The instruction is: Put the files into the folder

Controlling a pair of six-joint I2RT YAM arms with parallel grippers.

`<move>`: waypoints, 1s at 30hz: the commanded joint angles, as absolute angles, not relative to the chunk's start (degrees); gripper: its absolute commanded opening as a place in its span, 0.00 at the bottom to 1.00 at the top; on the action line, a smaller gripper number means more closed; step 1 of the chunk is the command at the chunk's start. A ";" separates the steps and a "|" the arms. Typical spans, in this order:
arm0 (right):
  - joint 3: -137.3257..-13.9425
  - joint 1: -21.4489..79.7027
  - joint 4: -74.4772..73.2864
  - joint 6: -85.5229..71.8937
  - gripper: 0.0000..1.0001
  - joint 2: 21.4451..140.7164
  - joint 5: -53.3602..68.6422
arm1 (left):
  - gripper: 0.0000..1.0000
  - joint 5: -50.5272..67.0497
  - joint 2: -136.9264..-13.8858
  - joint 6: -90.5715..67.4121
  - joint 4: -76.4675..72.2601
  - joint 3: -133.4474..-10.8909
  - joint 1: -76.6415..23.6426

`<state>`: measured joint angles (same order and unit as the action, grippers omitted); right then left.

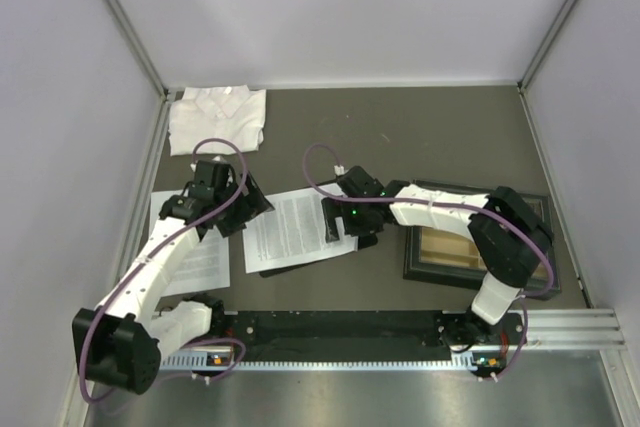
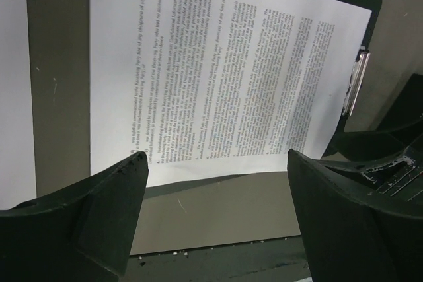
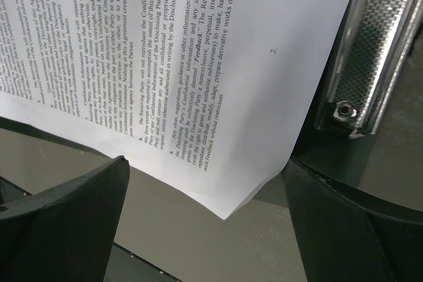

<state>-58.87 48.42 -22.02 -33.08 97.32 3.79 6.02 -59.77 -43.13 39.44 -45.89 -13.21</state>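
One printed sheet [image 1: 295, 227] lies askew on the folder [image 2: 371, 4], edge at its clip [image 3: 370, 44]; another sheet [image 1: 210, 265] lies left of the folder. My left claw [image 2: 217, 163] and right claw [image 3: 206, 166] hover spread, empty. Next, I judge: grip and shift the sheet on the folder with my right claw.

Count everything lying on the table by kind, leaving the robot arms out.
Folder: 1
Paper sheets: 2, one on the folder, the other left of it
Shirt: 1
Tray: 1
Total: 5
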 commanded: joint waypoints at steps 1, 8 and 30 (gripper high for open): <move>-64.59 50.18 -20.21 -33.93 0.96 97.56 6.33 | 0.90 7.73 -57.66 -43.86 37.71 -46.23 -13.10; -66.71 49.92 -27.15 -31.56 0.97 96.42 -1.13 | 0.89 10.10 -60.02 -44.12 35.16 -45.36 -13.10; -78.57 42.45 -30.67 -18.02 0.31 110.47 -5.18 | 0.87 16.79 -76.02 -49.92 18.28 -41.48 -21.17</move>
<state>-75.18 42.26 -30.94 -19.88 109.06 -2.72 16.08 -74.26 -47.92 23.27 -41.01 -17.98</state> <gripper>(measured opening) 0.321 0.874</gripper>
